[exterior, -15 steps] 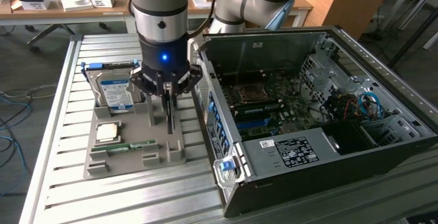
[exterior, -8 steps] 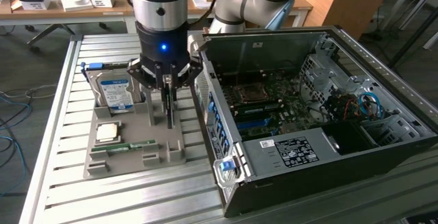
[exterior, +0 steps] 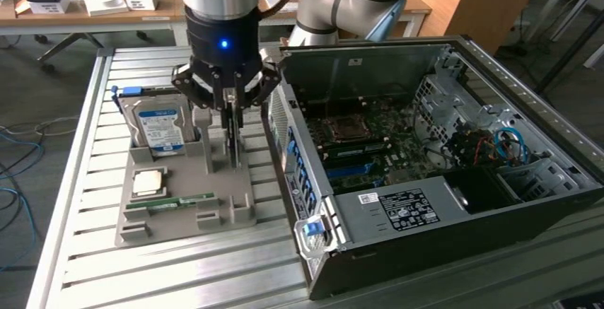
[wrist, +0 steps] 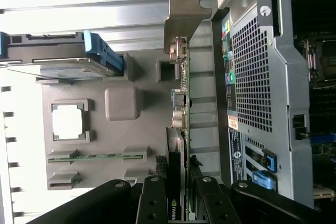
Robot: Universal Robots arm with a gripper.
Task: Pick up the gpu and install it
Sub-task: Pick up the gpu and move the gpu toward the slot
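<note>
The step in hand is the pick-up. The gripper (exterior: 230,111) hangs straight down over the grey parts tray (exterior: 222,199), and its fingers (wrist: 155,195) look clenched on the upper edge of the gpu (exterior: 233,146). In the wrist view they press in from both sides of the card (wrist: 179,121).

The card hangs on edge above the tray, on the side toward the exterior view's right. Its lower edge is clear of the slot, so it is already lifted. Its pale metal bracket (wrist: 184,17) points away from the fingers along the card's length.

On the tray toward the exterior view's left stand the hard drive (exterior: 160,129), the processor chip (exterior: 149,182) and the green memory stick (exterior: 179,201), all apart from the card.

The open computer case (exterior: 373,65) lies just beside the tray on the exterior view's right, its motherboard (exterior: 378,146) exposed. No card is fitted there, so the installing is not begun.

As I judge it, the lift calls for a straight pull upward in the card's own plane. The case's rear wall stands close beside, and a tilted pull could knock the card against it.
</note>
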